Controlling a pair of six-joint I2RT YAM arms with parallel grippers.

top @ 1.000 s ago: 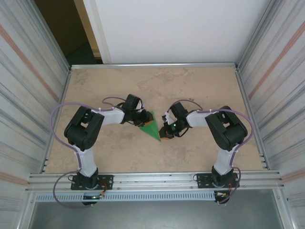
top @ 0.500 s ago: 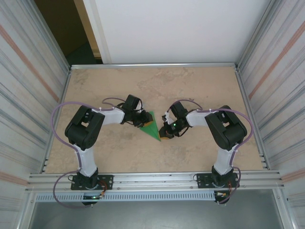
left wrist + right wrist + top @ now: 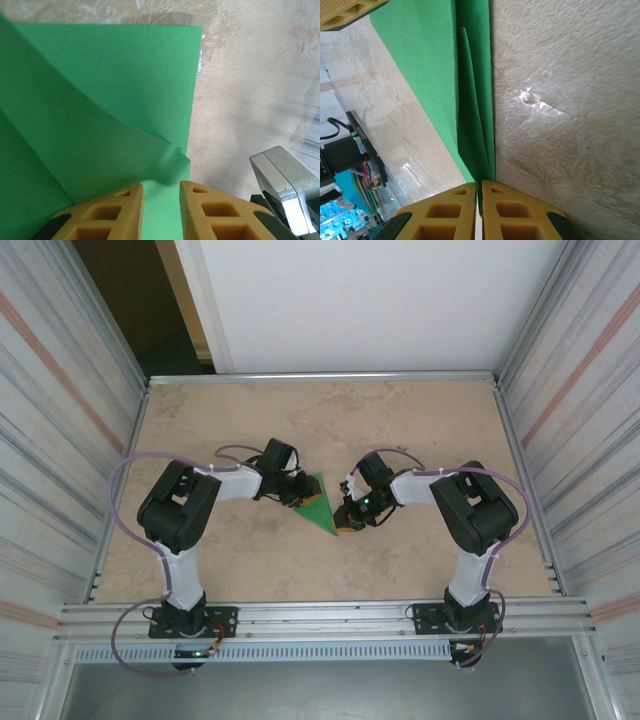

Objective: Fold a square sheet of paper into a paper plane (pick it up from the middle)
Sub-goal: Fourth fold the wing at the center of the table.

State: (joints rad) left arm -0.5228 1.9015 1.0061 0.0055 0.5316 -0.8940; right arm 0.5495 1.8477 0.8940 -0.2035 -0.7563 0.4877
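Left claw, its tan ribbed fingers slightly parted, sits over the wide end of the creased green paper, a pointed wedge lying flat mid-tabletop. Right claw pinches its narrow tip. Mottled beige surface, corrugated metal walls.

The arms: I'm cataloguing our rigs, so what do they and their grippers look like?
The left arm and right arm have black joints, white links and looping lilac cables. The left gripper and right gripper have tan fingers with hollow cells.
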